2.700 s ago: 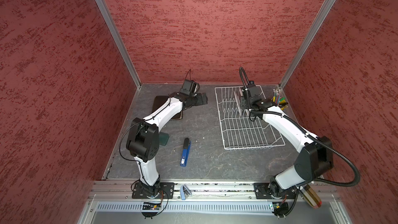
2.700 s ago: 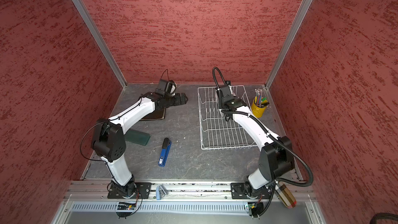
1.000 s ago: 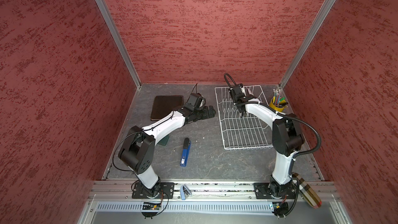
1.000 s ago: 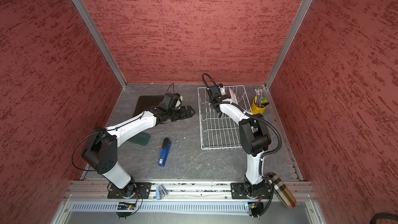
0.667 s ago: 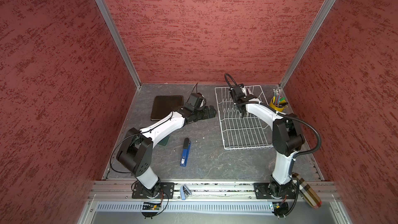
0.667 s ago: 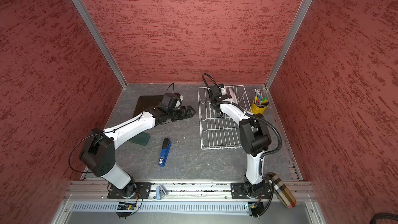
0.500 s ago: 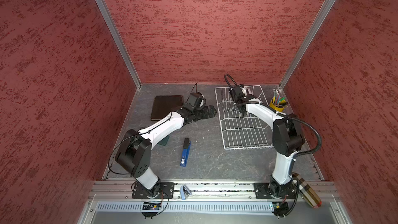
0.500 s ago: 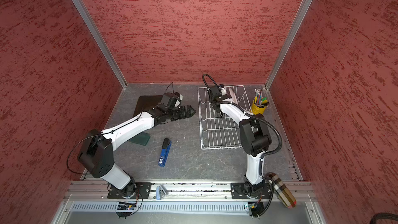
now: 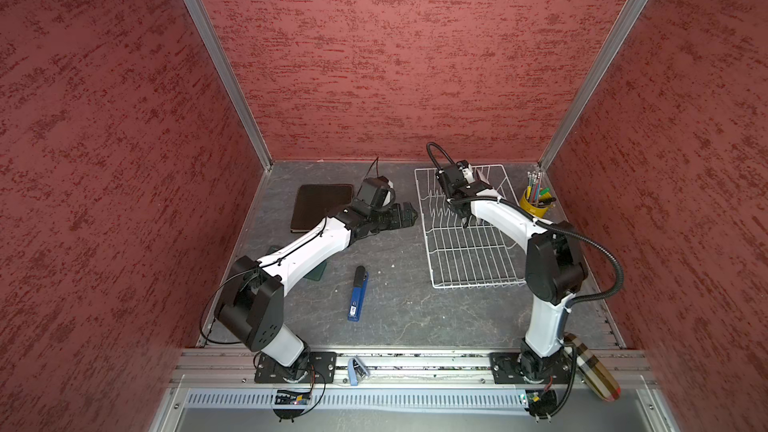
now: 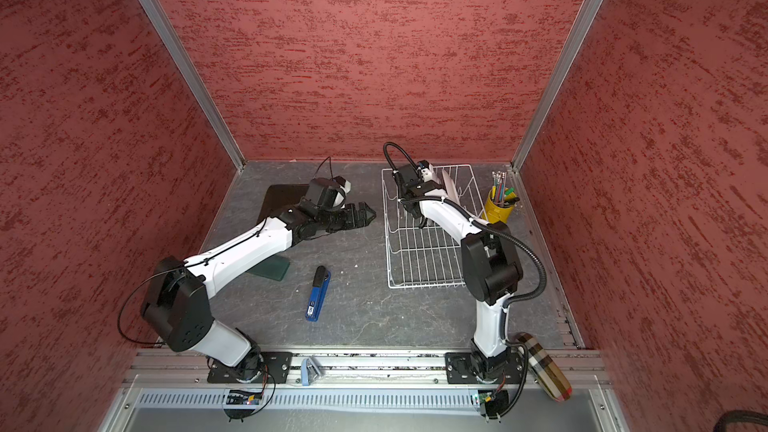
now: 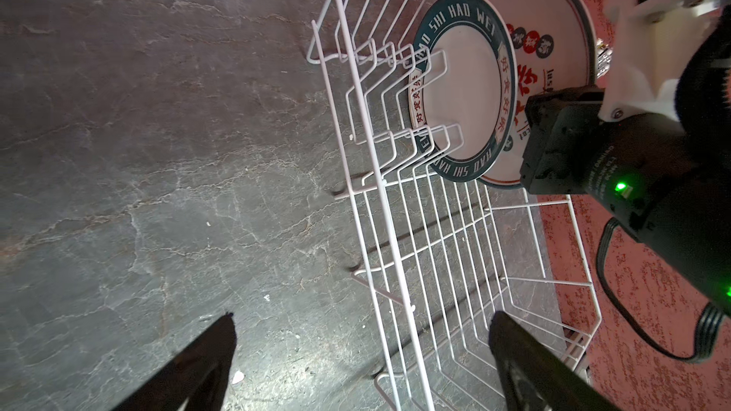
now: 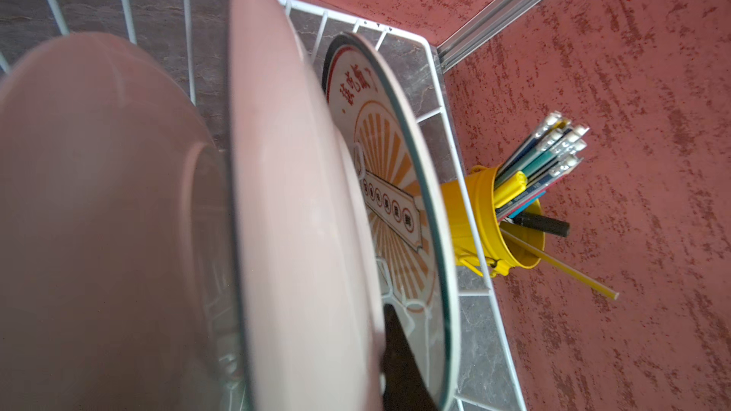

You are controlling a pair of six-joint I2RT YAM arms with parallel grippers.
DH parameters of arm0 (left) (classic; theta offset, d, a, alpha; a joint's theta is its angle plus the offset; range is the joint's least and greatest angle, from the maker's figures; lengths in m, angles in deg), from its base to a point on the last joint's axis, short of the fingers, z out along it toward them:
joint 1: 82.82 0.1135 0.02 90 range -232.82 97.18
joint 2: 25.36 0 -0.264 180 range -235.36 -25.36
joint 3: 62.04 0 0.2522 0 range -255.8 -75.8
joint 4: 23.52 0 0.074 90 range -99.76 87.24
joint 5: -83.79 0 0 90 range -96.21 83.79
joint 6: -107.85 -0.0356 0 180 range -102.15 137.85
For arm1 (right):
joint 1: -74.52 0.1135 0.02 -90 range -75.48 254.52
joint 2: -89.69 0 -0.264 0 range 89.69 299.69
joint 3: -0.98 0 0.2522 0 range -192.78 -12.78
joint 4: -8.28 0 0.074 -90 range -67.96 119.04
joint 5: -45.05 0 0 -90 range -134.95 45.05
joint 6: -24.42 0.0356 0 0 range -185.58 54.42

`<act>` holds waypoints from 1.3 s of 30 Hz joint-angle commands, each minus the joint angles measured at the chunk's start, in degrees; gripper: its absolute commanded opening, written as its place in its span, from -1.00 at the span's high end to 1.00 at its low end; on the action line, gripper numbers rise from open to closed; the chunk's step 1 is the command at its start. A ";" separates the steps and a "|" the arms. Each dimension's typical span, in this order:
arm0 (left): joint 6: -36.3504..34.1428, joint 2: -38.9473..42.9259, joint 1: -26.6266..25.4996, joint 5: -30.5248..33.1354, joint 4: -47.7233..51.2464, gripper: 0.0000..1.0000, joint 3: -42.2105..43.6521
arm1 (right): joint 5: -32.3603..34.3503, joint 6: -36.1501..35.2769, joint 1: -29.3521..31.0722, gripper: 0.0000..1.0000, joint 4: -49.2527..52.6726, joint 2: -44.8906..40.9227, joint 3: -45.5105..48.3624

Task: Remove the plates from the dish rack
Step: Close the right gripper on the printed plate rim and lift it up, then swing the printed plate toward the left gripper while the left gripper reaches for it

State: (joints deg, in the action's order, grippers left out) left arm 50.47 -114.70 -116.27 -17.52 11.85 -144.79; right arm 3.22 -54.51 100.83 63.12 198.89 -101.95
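**Right gripper (image 12: 381, 334) clamped on the middle plate (image 12: 277, 191)**

In both top views the dish rack (image 9: 469, 259) sits along the worktop's (image 9: 395, 326) right edge, the right arm (image 9: 498, 218) reaching into its far end. The left gripper (image 9: 409, 216) hovers spread wide just beside the rack's left side; a dark notebook lies flat near the far left corner. Left wrist view: the lettered plate (image 11: 461, 88) stands upright between prongs, the middle plate (image 11: 553, 25) behind it. Right wrist view: a dark finger (image 12: 399, 365) presses that plate's rim, the sunburst plate (image 12: 395, 191) just beyond
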 commanded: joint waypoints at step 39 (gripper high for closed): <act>6.03 6.74 -1.54 -6.16 -33.74 -0.99 13.70 | -27.98 14.50 4.46 1.00 -30.90 -45.17 22.02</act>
State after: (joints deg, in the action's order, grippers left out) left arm 54.31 -107.97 -118.19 -20.65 -11.93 -131.96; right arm -15.43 -45.20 105.24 41.61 154.96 -81.60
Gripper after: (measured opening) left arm 0.995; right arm 0.134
